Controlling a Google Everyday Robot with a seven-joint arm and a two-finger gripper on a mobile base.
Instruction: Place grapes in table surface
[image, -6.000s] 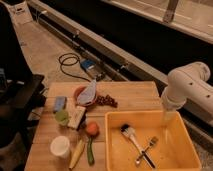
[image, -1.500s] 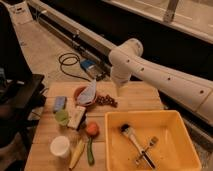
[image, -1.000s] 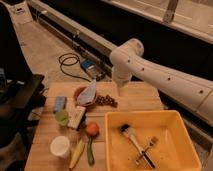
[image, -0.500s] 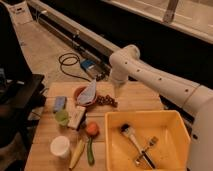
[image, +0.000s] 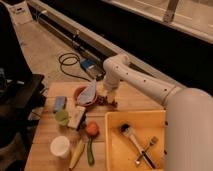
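Observation:
The grapes (image: 103, 100) are a small dark reddish bunch lying on the table surface (image: 142, 102), just right of a red-brown bowl (image: 82, 93). My gripper (image: 110, 97) hangs at the end of the white arm and reaches down toward the bunch, partly covering its right side. I cannot tell whether it touches the grapes.
A yellow bin (image: 113, 145) with a brush and a fork stands at the front right. An orange-red fruit (image: 91, 129), a blue sponge (image: 59, 103), a green cup (image: 62, 117), a white cup (image: 60, 146), a banana (image: 77, 152) and a green vegetable (image: 90, 151) lie on the left.
The arm has swung from over the yellow bin to the far side of the table, and the gripper has come down above the grapes. The grapes have not moved.

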